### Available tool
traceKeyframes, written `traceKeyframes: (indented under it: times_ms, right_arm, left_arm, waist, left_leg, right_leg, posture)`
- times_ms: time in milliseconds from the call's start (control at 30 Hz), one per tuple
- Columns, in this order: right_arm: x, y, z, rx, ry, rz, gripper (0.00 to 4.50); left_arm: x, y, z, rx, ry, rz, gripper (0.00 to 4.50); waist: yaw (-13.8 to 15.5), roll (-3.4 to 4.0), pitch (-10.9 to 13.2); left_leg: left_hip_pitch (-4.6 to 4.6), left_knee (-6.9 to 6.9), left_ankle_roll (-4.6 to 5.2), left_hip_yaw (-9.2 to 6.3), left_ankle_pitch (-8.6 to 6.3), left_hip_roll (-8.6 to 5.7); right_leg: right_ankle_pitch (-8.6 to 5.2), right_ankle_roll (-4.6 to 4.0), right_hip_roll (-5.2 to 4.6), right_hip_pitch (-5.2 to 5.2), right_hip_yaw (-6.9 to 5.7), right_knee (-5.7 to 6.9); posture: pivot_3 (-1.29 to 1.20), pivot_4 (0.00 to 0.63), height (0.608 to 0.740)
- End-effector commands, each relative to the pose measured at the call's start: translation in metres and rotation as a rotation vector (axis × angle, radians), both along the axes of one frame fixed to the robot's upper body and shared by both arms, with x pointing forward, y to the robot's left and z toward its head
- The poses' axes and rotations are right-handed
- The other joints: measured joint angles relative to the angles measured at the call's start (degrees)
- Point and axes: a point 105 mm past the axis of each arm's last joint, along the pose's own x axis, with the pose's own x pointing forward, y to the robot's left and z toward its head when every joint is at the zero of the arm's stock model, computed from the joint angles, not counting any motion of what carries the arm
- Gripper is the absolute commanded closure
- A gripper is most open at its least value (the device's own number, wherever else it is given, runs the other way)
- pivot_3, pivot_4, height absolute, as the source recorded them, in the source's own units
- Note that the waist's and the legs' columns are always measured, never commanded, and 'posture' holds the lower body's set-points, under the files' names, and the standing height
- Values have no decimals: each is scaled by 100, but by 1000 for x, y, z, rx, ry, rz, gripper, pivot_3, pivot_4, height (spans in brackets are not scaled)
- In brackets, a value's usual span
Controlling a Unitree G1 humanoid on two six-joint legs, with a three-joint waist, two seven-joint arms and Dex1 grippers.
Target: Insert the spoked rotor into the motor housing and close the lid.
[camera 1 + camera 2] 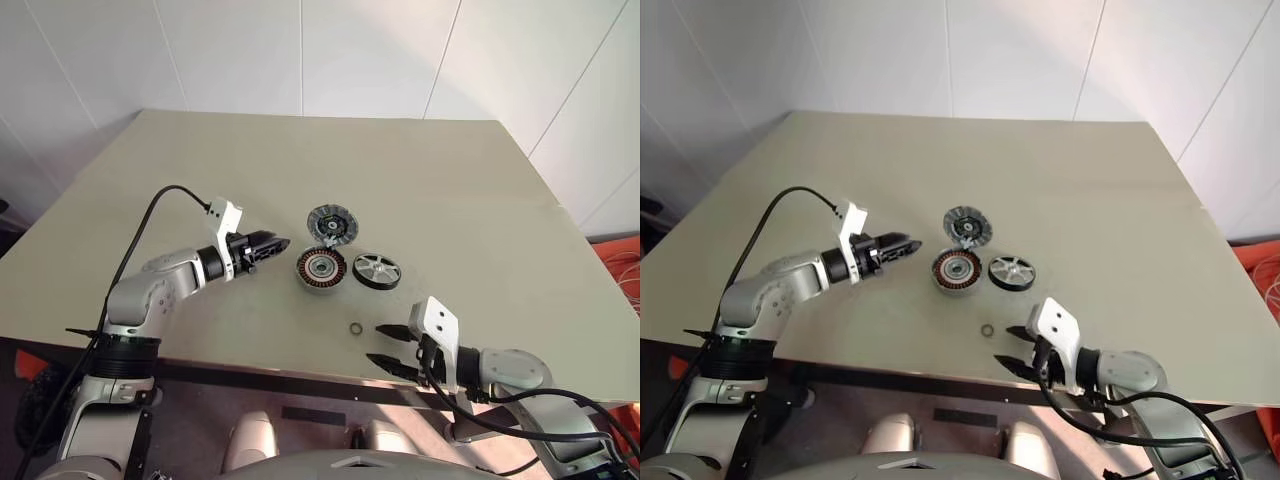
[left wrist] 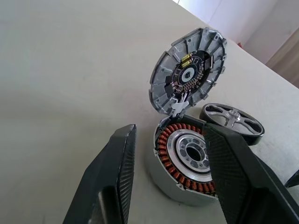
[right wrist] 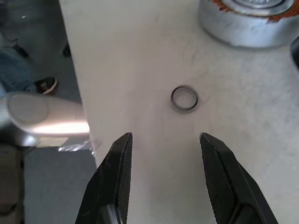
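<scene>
- The motor housing [image 1: 321, 269] sits near the middle of the surface [image 1: 200, 180], its copper windings facing up and nothing in its well, so it looks ready to receive a part.
- The lid [image 1: 331, 224] stands tilted open at the housing's far edge, seemingly hinged there; judging by this, it is kept clear so the rotor can go in first.
- The spoked rotor [image 1: 376, 271] lies flat just beside the housing on its right, not touching it, pale spokes up.
- The left gripper [image 1: 276, 245] hovers just left of the housing, fingers [image 2: 112, 177] open and empty, aimed at it.
- The right gripper [image 1: 385, 344] hangs nearer the surface's front edge than the housing, fingers [image 3: 117, 172] open and empty.
- A small metal ring [image 1: 355, 329] lies loose between the housing and the right gripper.
</scene>
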Motion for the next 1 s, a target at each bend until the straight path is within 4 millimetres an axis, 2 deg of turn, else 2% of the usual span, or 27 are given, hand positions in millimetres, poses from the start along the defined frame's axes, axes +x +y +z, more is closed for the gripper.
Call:
traceKeyframes:
  times_ms: [33,200,333,567,800,1000]
  right_arm:
    - [10,10,13,31,-67,41,1981]
    - [21,10,4,12,-89,56,1981]
    - [29,12,-3,17,-104,66,1981]
    - [37,17,-12,24,-106,78,1981]
    - [51,30,-10,35,-128,95,1981]
    - [56,33,-3,31,-150,116,1981]
  left_arm:
    - [0,1,15,-5,-52,-4,2152]
    - [0,1,17,-2,-57,-3,2152]
    - [-1,4,18,1,-61,5,2152]
    - [-3,7,18,1,-65,23,2152]
    - [-4,5,16,-10,-66,36,2152]
    - [-3,3,16,-22,-72,45,2152]
  waist:
    - [-22,-1,1]
    - [-6,-2,0]
    - [-11,-5,-2]
    - [-146,-16,-9]
    - [-302,-33,-13]
    - [-311,-33,-12]
  left_leg:
    - [3,0,1,0,0,0]
    - [11,1,-5,1,6,1]
    - [6,2,-3,1,6,1]
    - [20,1,-5,1,8,5]
    - [28,0,-11,1,26,15]
    - [27,0,-11,1,31,14]
  right_leg:
    - [0,0,0,0,0,1]
    - [-12,21,1,2,0,4]
    - [5,-7,0,1,-1,3]
    - [-1,2,2,10,-2,5]
    - [-5,11,10,10,-5,7]
    - [-6,11,10,10,-5,6]
  posture:
    - [0,0,740]
    - [0,0,740]
    - [0,0,740]
    - [0,0,740]
    - [0,0,740]
    - [0,0,740]
